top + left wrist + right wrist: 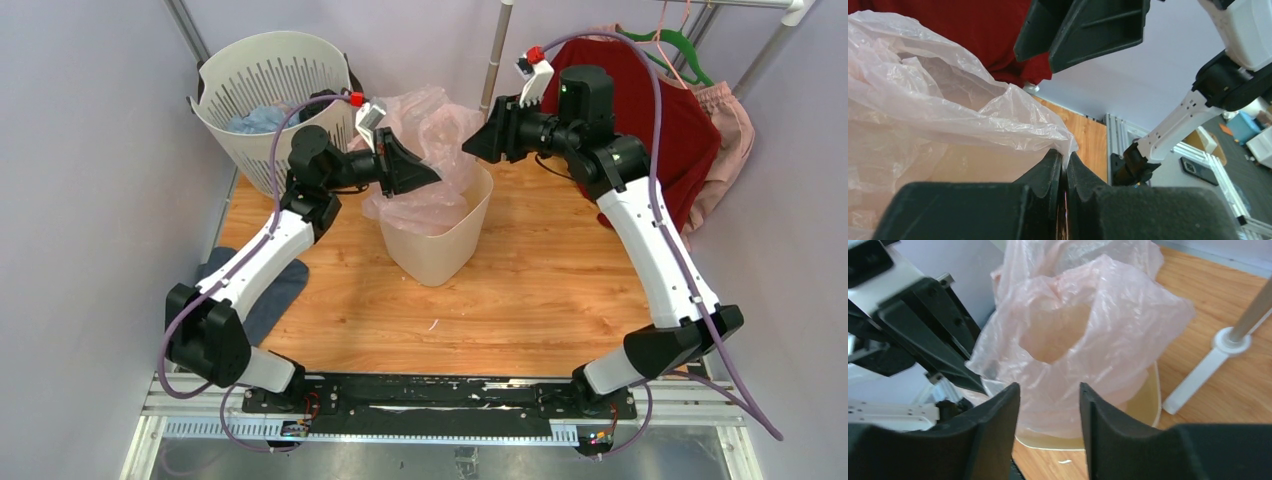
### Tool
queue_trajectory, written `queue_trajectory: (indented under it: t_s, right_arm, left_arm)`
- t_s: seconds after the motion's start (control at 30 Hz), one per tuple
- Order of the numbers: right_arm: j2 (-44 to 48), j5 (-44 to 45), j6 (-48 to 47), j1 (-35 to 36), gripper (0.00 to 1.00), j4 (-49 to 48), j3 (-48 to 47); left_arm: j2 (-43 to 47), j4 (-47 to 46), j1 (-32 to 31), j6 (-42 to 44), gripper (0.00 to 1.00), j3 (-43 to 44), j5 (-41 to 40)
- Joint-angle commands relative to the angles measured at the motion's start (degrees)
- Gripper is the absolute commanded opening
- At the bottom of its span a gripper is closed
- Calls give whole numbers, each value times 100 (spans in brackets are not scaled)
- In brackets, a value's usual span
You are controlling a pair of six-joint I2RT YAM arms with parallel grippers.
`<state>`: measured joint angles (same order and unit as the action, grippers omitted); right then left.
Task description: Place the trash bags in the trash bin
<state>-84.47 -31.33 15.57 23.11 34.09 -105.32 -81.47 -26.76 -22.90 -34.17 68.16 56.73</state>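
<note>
At mid-desk (540,290), the trash bin (440,250) stands upright, the pale-pink trash bag (432,125) partly inside it and its upper part bunched above the rim. Left gripper (428,176) is nearly closed, pinching a fold of the bag's edge over the bin's left rim. Right gripper (470,146) has its jaws apart and grips nothing, just beside the bag's right side.

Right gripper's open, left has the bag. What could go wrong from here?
1. Left gripper pinches only a thin edge of the trash bag; it may slip out.
2. Most of the bag stands bunched above the trash bin rim; let go now, it may slump outside.
3. Right gripper is open, holding nothing; one-sided pulling might tip the bin.
</note>
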Motion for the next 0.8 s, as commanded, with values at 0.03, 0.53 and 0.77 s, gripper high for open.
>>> queue_trajectory:
  t_s: [0.03, 0.53, 0.77]
  right_arm:
    - [-196, -587, 1002, -55, 64, -519, -217]
    - [-779, -45, 840, 646, 75, 281, -972]
    - [-1373, 1218, 284, 1186, 74, 1568, -2031]
  left_arm:
    - [283, 683, -197, 927, 11, -65, -379]
    - [399, 3875, -856, 3270, 11, 894, -1854]
    - [381, 4280, -883, 3548, 11, 1119, -2186]
